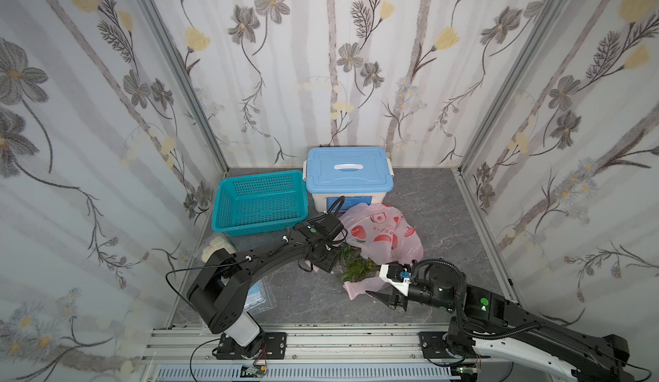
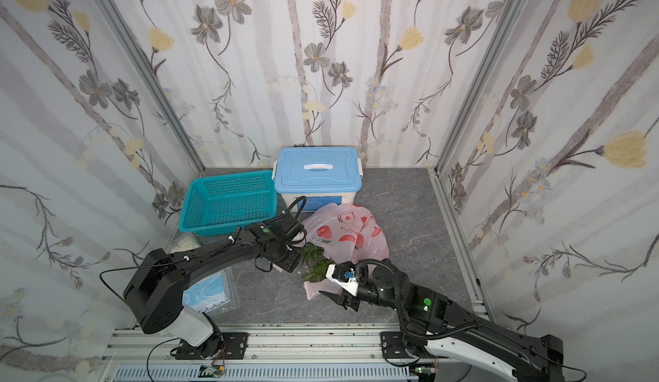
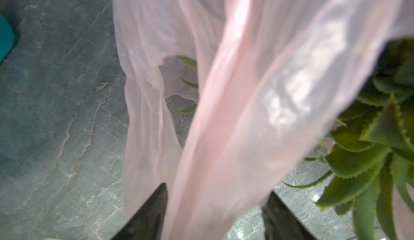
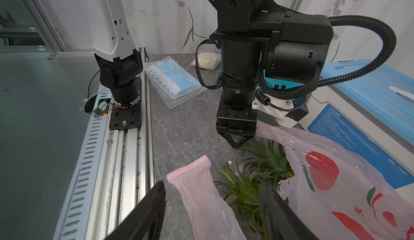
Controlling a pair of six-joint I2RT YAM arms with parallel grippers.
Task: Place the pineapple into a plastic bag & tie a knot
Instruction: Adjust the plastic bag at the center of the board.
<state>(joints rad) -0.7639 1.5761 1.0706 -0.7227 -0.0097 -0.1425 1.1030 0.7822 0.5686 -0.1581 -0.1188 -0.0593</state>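
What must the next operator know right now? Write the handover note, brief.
Left gripper: open, fingers either side of one pink handle of the plastic bag, not clamped.
Right gripper: open, beside the other handle, which lies loose on the table.
Pineapple: body mostly hidden inside the bag, green crown poking out of the mouth.
Done: pineapple bagged.
Left: grip both handles, cross them, tie them; nothing tied yet.
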